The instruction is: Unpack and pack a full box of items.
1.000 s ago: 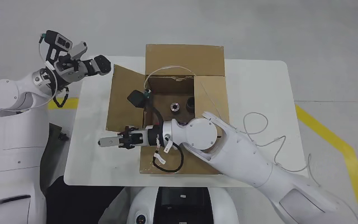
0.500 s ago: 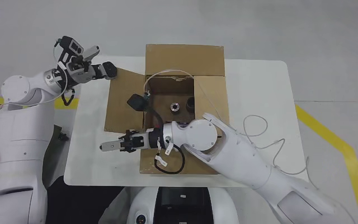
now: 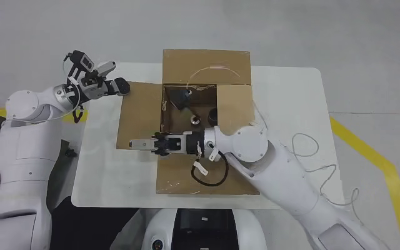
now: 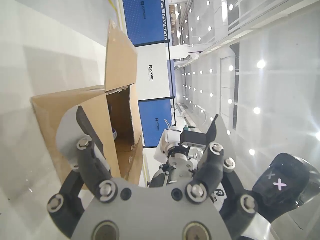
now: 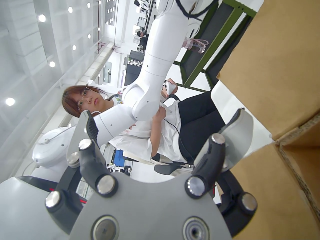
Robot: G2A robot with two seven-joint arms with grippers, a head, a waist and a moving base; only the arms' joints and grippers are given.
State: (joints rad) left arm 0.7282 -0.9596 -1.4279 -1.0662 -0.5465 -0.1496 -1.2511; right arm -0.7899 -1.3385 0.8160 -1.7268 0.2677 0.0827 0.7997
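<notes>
Though spread, right fingers (image 3: 140, 144) over flap (image 3: 139, 115)

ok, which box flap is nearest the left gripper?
The left-side flap; the left gripper sits at its far corner, the others lie farther off.

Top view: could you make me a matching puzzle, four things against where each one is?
Things:
1. left gripper
2. right gripper
3. right wrist camera
4. table

Places:
A. above the box, by its far wall
B. under the box
C. over the flap, close to its near edge
D. beside the flap's far corner

Pairs: 1-D, 2-C, 3-A, 4-B
</notes>
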